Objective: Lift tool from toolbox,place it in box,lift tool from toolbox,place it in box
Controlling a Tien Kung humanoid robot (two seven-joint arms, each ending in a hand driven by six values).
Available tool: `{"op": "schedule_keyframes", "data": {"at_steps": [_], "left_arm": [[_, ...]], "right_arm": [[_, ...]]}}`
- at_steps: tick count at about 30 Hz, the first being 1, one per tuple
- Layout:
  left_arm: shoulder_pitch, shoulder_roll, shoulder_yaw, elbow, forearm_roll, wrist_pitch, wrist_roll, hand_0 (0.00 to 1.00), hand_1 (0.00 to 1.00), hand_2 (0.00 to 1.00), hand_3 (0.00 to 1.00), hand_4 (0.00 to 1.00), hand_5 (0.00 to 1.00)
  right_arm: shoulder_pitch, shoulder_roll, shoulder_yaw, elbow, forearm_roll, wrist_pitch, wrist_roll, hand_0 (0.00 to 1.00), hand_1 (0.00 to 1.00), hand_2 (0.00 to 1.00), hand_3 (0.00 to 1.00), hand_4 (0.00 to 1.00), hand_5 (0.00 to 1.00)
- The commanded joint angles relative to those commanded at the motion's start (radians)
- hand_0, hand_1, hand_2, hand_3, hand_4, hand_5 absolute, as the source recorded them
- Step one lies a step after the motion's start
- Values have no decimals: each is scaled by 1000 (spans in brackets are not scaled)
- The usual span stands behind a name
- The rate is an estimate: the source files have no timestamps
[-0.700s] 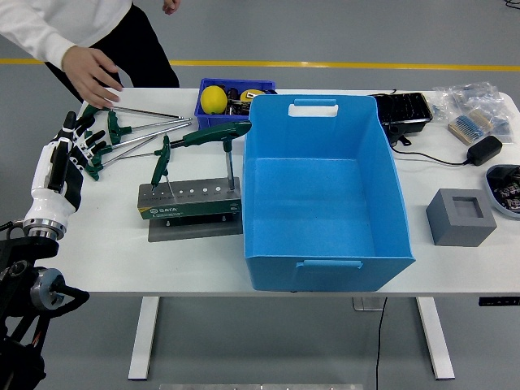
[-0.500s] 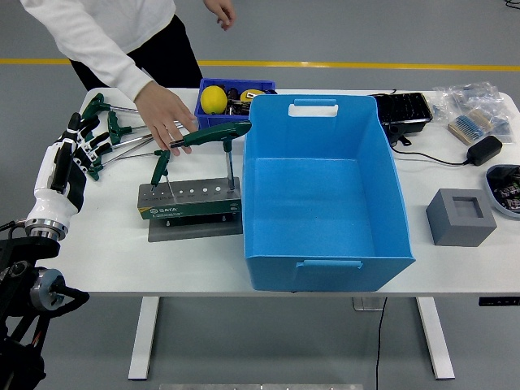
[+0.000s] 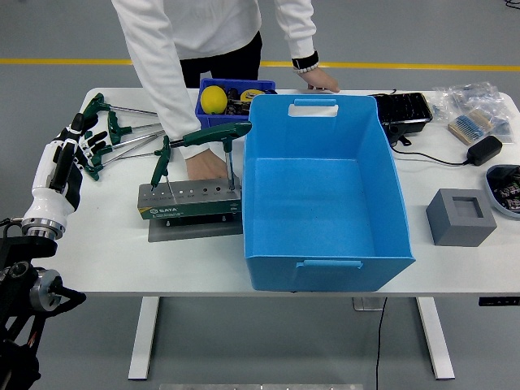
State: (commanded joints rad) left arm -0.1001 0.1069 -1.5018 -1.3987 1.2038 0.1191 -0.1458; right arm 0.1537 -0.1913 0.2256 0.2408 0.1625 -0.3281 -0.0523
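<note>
The grey metal tool holder with a green label is seen standing on the white table, just left of the large, empty blue plastic box. 2 green T-handle hex keys are seated upright in it: a small one at its left end and a large one at its right end. More green T-handle keys are laid loose on the table behind it. The robot's left hand, white and black, is held raised at the table's left edge with fingers spread, nothing being gripped. The right hand is not shown. A person's hand is rested on the table directly behind the holder. The 1st lift appears not yet begun; a short reach to a loose key beside the left hand is judged necessary.
</note>
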Motion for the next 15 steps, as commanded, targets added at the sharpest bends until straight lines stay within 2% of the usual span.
{"op": "schedule_keyframes", "data": {"at_steps": [1,2,5,7,8,11,15], "left_arm": [[-5,4,1,-13,46,4,0,840,812,918,832,898,792],[-9,8,3,-24,85,6,1,920,864,970,941,977,718],[-34,24,21,-62,208,11,13,920,864,970,941,977,718],[-65,44,50,-96,299,12,31,920,864,970,941,977,718],[-79,54,64,-109,333,10,39,957,893,992,958,998,619],[-133,83,125,-155,456,-8,97,957,893,992,958,998,619],[-203,95,211,-192,625,-52,200,965,907,998,947,998,598]], "right_arm": [[-1,0,1,0,-2,0,-1,678,640,718,558,790,720],[-1,0,3,0,-4,-1,-2,677,640,718,558,790,721],[-3,1,6,0,-10,-1,-4,677,640,718,558,790,721],[-4,1,9,-1,-13,-2,-6,677,640,718,558,790,721],[-4,1,11,-1,-15,-2,-7,677,640,718,559,790,720],[-4,1,10,-1,-14,-2,-8,677,640,718,559,790,720],[-2,0,6,0,-6,-3,-7,678,640,718,558,790,721]]}}
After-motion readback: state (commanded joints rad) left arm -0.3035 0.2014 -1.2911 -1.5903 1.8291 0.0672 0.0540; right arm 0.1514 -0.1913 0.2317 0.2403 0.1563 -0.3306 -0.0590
